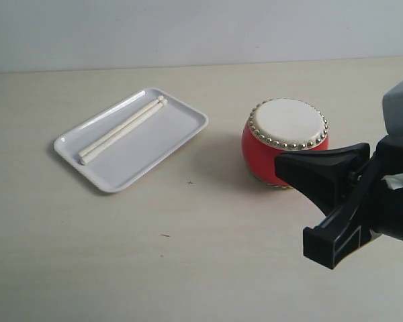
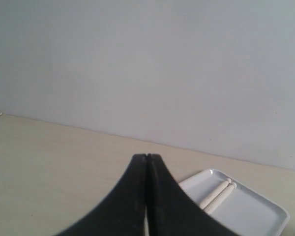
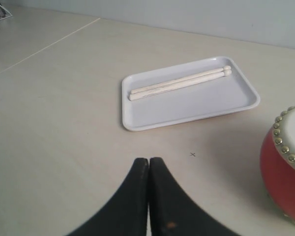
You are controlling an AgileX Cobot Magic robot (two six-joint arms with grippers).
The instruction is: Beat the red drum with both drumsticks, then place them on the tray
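**Clerk:** Item one, the drumsticks (image 1: 123, 130). Location?

**Keeper:** Both lie in the tray (image 1: 183, 136), side by side and touching, along its length with the rounded tips toward the far corner. My judgement is that the low rim stops them rolling off, and that keeping them paired leaves each within easy reach of an arm.

**Clerk:** Item two, the red drum (image 1: 285, 139).

**Keeper:** It stands upright on the surface (image 1: 188, 261), to the right of the tray and apart from it. The cream skin faces up, which is the face a stick would strike.

**Clerk:** Items three and four, the arms.

**Keeper:** The left pincer (image 2: 146, 157) is pressed together with nothing between its fingers, high above the surface, well short of the tray. The right pincer (image 3: 148, 161) is also pressed together and empty, high above the surface on the near side, clear of the drum.

**Clerk:** Status against the task?

**Keeper:** The sticks are in their resting place and neither arm holds anything. Whether the drum has been beaten does not show. If it has not, each pincer must spread and take one stick from the pair, and since they touch, separating them calls for care.
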